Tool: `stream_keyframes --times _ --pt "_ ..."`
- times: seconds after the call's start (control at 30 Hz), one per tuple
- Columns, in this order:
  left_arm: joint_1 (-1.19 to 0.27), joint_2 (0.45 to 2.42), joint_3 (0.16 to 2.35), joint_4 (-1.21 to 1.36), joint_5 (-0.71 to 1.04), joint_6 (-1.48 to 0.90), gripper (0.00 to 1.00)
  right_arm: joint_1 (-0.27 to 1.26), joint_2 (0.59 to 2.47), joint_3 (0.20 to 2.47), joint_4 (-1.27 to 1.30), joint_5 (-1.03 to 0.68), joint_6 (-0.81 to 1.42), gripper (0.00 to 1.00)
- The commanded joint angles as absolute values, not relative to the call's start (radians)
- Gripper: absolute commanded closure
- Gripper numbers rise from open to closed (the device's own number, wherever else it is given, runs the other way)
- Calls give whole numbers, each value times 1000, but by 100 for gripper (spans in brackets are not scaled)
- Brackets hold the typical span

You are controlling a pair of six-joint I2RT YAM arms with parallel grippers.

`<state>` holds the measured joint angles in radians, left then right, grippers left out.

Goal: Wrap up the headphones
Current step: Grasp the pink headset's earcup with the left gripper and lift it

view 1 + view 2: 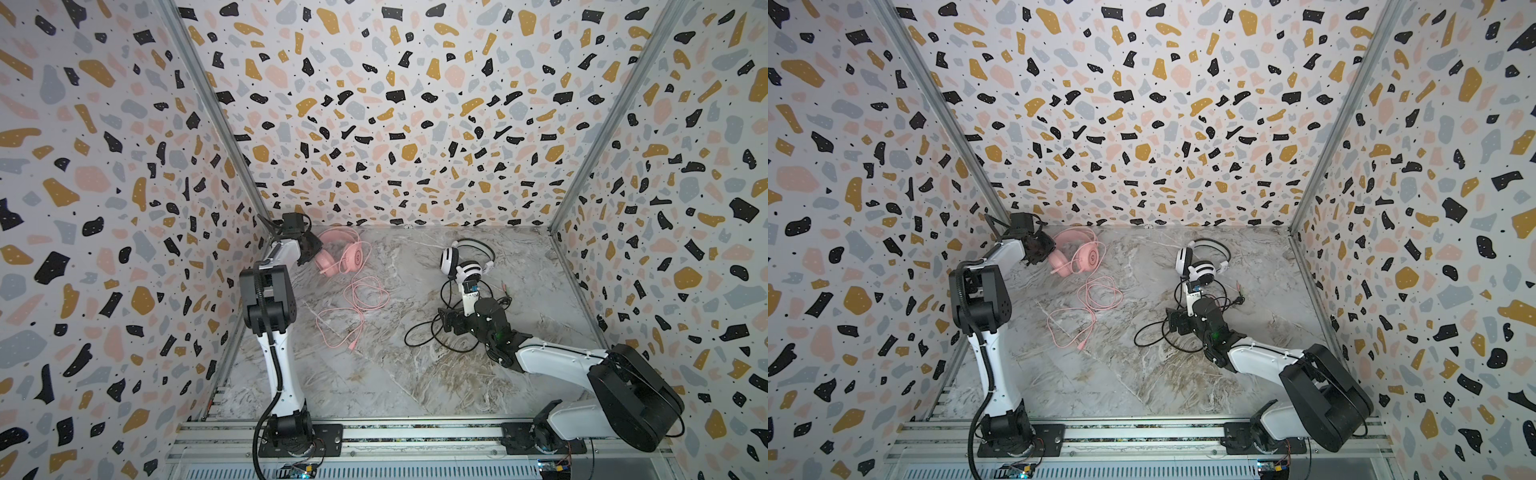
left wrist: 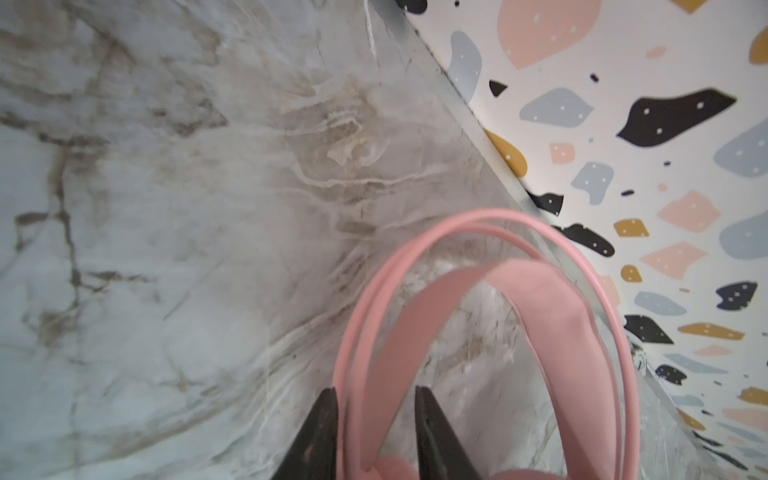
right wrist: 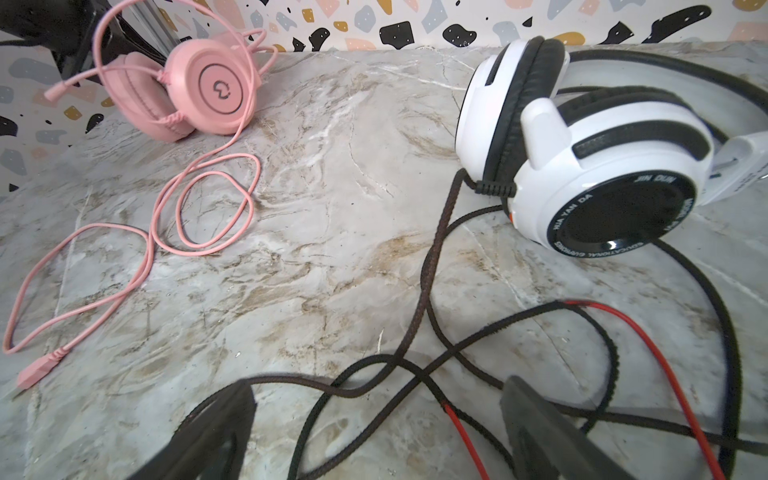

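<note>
We judge that the coming move turns on the hold at the left pincer (image 2: 375, 395). The all-pink over-ear headset (image 1: 337, 254) lies right at its tips. The thin hoop and padded strap of its headband (image 2: 536, 286) rise from between the two black fingers (image 2: 320, 432) and arch away straight ahead of them, so the band's long axis runs with the pincer, not across it. The jaws stand narrow, one finger against the hoop and its mate just beside the strap; we cannot tell whether they grip it firmly yet. The loose pink cable (image 3: 250, 203) lies in loops on the grey marble-patterned surface (image 1: 415, 386), past the ear cups from this pincer and well apart from it, so nothing is wrapped so far. The right pincer (image 3: 378, 386) is spread wide and holds nothing. The white black-striped headset (image 3: 602, 166) sits just ahead of it and to one side, and the black-and-red braided cable (image 3: 424, 266) runs over the surface between its fingers. We take the left arm as nearer the pink set and the right as nearer the white one
</note>
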<state>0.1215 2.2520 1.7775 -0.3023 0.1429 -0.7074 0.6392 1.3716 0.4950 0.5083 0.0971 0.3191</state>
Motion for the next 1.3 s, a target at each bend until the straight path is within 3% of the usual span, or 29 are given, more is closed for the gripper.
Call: stream_keyframes --times 0.0,0.13,0.4,0.53,0.63,0.97,1.27 --pt "116 2152 1625 -161 204 -739 78 646 1361 525 503 107 307 5" --pt "120 2050 1431 -33 233 -764 78 645 1356 537 470 133 299 5" --pt "117 1782 1102 63 212 -770 58 646 1338 520 473 104 300 5" --pt "118 1692 1060 29 194 -739 45 644 1335 527 459 107 300 5" --pt "122 1732 1200 -123 162 -657 33 644 1331 512 480 102 303 5" --pt "67 2087 1857 -755 101 -397 27 644 1326 522 461 110 295 5" --pt "-26 2189 1953 -871 -15 -345 25 645 1333 521 457 107 304 5"
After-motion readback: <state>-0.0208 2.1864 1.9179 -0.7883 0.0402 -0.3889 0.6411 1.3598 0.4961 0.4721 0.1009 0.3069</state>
